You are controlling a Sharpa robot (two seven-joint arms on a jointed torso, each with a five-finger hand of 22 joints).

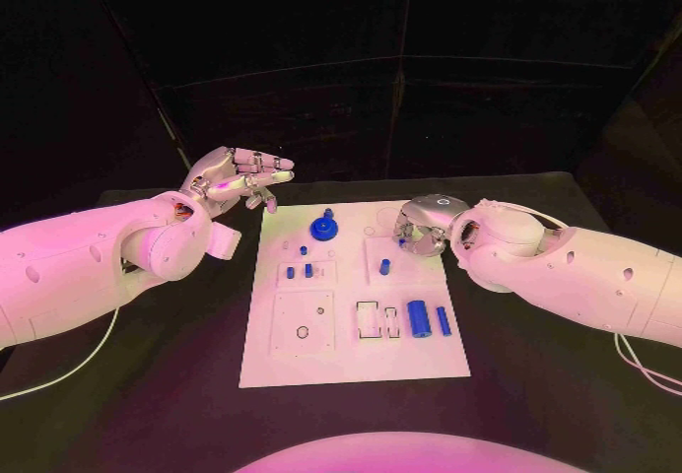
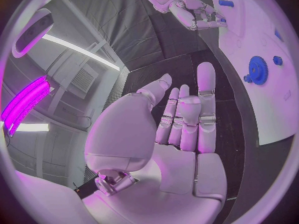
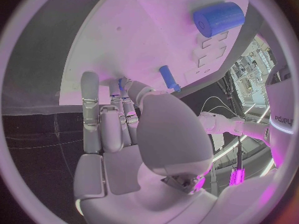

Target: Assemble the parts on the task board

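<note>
The board [image 1: 356, 345] lies mid-counter [image 1: 554, 394]. At its far end stands a gear [image 1: 324, 229]; nearer, small pegs [image 1: 298, 270] sit left of centre and one peg [image 1: 383, 266] right. A cylinder [image 1: 420, 317] and a pin [image 1: 443, 321] lie side by side toward the right edge.

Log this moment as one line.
left hand: open, raised beside task board | right hand: over board's far right corner, grasp unclear | blue gear: on board

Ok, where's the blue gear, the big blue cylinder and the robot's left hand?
blue gear [image 1: 324, 229], head view, middle of its disc.
big blue cylinder [image 1: 420, 317], head view, middle of its side.
left hand [image 1: 232, 177], head view, its palm.
</note>
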